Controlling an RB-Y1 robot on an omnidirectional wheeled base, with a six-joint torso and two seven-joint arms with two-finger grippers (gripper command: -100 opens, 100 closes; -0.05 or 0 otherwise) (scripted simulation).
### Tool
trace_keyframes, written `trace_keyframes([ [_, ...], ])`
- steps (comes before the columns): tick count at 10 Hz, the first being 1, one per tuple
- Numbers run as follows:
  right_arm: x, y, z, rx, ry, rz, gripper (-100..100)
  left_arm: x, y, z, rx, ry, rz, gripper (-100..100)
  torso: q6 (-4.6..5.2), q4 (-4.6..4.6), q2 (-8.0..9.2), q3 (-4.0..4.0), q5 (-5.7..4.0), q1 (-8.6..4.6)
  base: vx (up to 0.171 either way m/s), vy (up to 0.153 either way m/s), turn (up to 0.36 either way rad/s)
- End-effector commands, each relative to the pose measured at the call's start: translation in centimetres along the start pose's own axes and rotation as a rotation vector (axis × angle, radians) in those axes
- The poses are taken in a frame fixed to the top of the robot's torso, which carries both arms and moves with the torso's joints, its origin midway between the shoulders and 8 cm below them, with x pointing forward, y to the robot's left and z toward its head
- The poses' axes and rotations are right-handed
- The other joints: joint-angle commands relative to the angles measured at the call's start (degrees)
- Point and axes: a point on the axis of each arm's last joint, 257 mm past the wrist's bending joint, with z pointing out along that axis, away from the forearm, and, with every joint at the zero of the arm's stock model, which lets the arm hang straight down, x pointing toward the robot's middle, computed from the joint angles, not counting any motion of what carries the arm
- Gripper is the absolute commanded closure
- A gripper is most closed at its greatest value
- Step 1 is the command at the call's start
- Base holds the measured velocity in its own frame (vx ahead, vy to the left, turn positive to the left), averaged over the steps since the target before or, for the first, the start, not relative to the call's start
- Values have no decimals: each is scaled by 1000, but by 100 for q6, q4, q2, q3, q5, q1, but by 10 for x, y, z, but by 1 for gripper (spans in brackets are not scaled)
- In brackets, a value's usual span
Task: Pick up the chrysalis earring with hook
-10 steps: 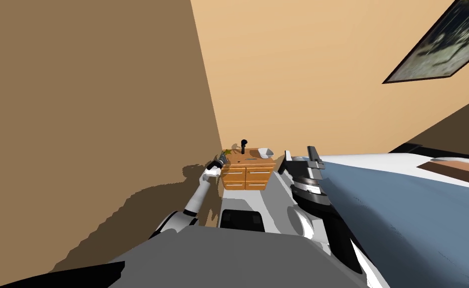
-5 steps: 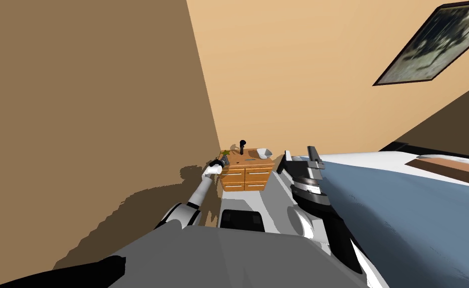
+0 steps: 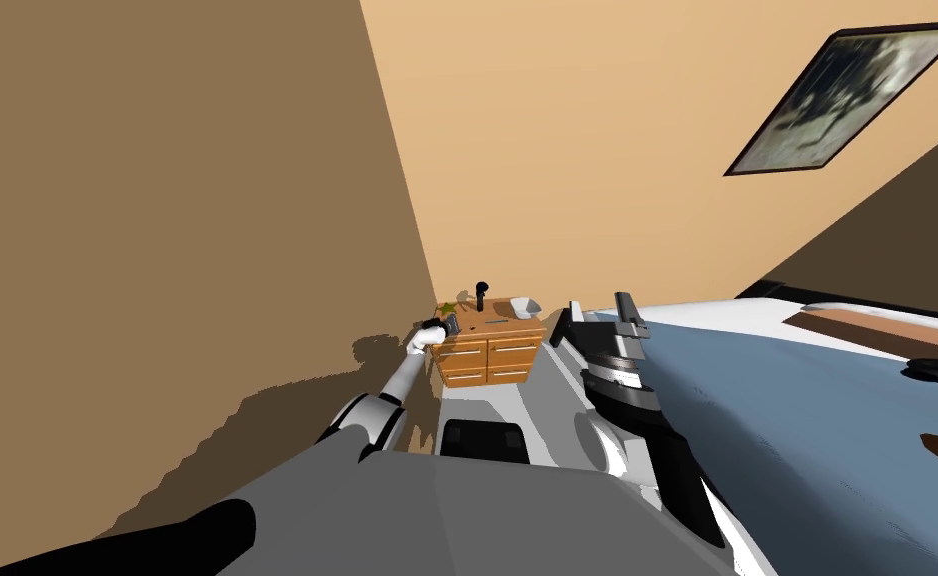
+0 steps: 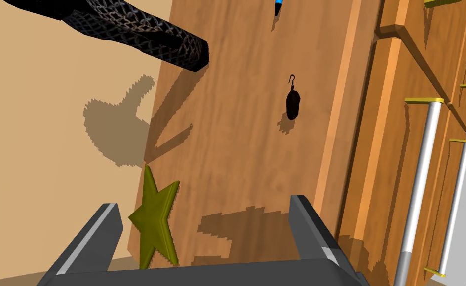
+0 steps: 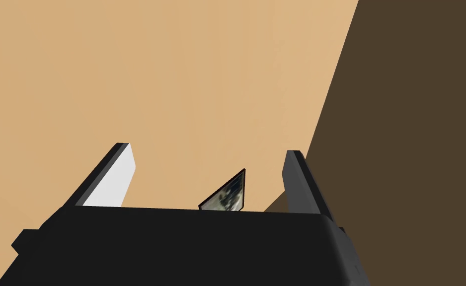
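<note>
Left wrist view: the left claw (image 4: 203, 202) is open and empty, poised over the wooden desk (image 4: 237, 129). The chrysalis earring (image 4: 292, 102), a small dark pod with a wire hook, lies flat on the desktop ahead of the claw, well apart from it, closer to the finger on the drawer side and near the front edge. Hazards, as judged: the earring is small and low, so the blade fingers may close above it or strike the desktop first. A sideways nudge could slide it over the front edge toward the drawer handles (image 4: 418, 188). The olive star (image 4: 155, 223), just beside the other finger, could be knocked. The black mesh-patterned object (image 4: 142, 32) stands near the back edge, left of the approach line. A blue pen tip (image 4: 278, 6) lies beyond the earring. In the head view, the desk (image 3: 487, 350) stands in a corner of tan walls, carrying a white bowl (image 3: 525, 305), beside a blue-covered bed (image 3: 807, 400). The right claw (image 3: 599, 305) is raised near the bed, fingers open.
</note>
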Motion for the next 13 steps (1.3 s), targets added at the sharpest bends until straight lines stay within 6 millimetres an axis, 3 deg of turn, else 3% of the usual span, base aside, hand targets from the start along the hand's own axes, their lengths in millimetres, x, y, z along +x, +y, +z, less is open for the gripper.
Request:
trace_keyframes([
  [1,0,0,0,0,0,0,0,-2,13,4,-51,-7,-14,-100,0,0,0,0,0,0,64,6,-47],
  [7,0,0,0,0,0,0,0,-10,59,11,-254,-34,-83,-100,0,-1,-2,-2,0,-2,72,4,-77],
  [13,0,0,0,0,0,0,0,-16,98,6,-430,-63,-148,-100,-2,0,1,0,0,2,68,10,-69],
])
